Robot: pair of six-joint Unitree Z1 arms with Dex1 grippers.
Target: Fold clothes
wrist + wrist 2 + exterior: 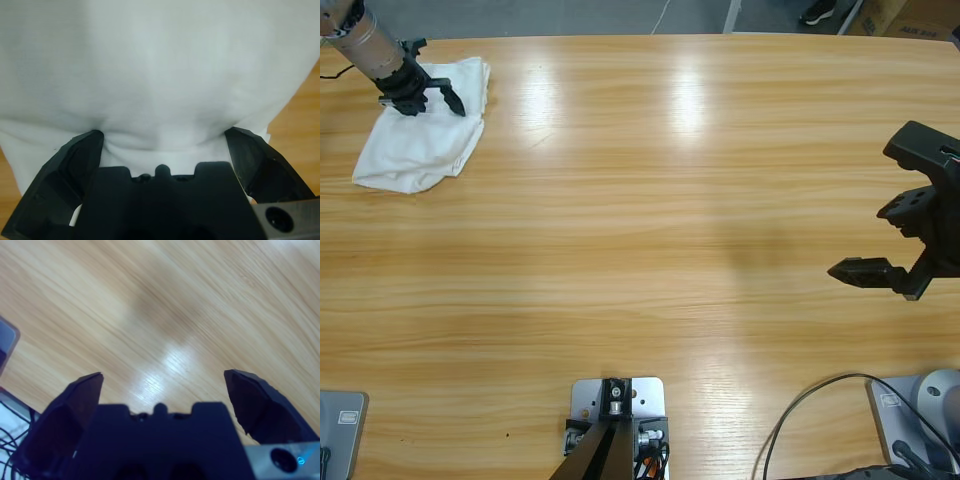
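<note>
The white T-shirt (420, 145) lies folded into a small bundle at the far left corner of the wooden table (650, 200). My left gripper (432, 100) is open and sits over the bundle's far part. In the left wrist view the white T-shirt (160, 65) fills almost the whole picture, and my left gripper (164, 134) has its jaws spread wide right at the cloth with nothing pinched between them. My right gripper (880, 215) hangs open at the table's right edge, far from the shirt. Under the right gripper (164, 375) there is only bare wood.
The table's far edge runs just behind the shirt, with grey floor beyond it. A person's shoe (817, 12) and a cardboard box (910, 15) show past that edge. A black cable (800, 420) loops at the near right corner.
</note>
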